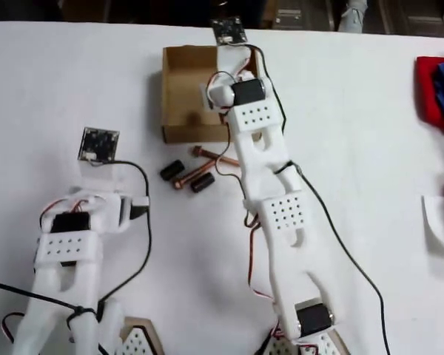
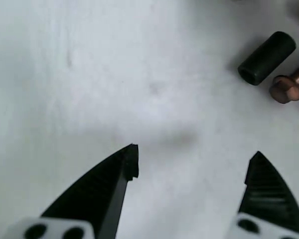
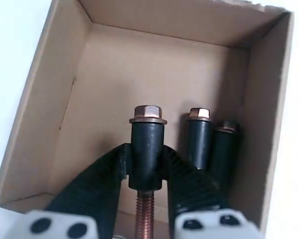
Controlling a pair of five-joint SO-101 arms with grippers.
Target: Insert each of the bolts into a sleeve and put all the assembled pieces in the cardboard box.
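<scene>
While your right gripper [image 3: 145, 167] is clamped on an assembled piece [image 3: 146, 142], you can see exactly what you've got: a copper bolt pushed through a black sleeve. The hex head pokes out one end, and the threaded shank [image 3: 145, 214] runs back between the fingers. It's hanging inside the open top of the cardboard box [image 3: 50, 99]. I can't tell whether it's touching the box floor. Two more finished pieces [image 3: 199, 137] are in there, side by side along one wall, just beside the one you're holding. From the high view, your right arm [image 1: 270, 185] is stretched out across the table [image 1: 59, 74] with its wrist over the box's corner.

Your left gripper [image 2: 194, 159] is spread wide with nothing in it, hovering over bare white table. Near it there's a loose black sleeve [image 2: 266, 58] lying on its side, and a copper bolt head [image 2: 285, 87] sits just beside the sleeve's open end.

In the high view, the leftover parts are two spare sleeves [image 1: 172, 170] and two spare bolts [image 1: 214, 156]. They're bunched together on the table just outside the box, between your two arms. Your left arm [image 1: 66, 244] sits well apart from the box. Some red and blue fabric [image 1: 436, 89] lies off at the table's edge.
</scene>
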